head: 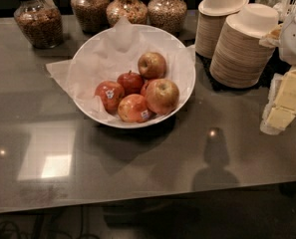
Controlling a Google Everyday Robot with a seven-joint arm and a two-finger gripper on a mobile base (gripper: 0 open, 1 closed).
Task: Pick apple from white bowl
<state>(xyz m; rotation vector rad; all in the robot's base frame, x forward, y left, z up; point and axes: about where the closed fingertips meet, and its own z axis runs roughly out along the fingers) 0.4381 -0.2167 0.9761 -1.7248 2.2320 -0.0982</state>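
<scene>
White bowl, paper-lined: we record the apple, largest, dull red and yellow-green, at its near right side, just beside a stickered red apple. Gripper: in view at the right edge; it is open. Hazard, we judge: crowded neighbours could deflect a grasp, rolling the apple or snagging the paper.
</scene>
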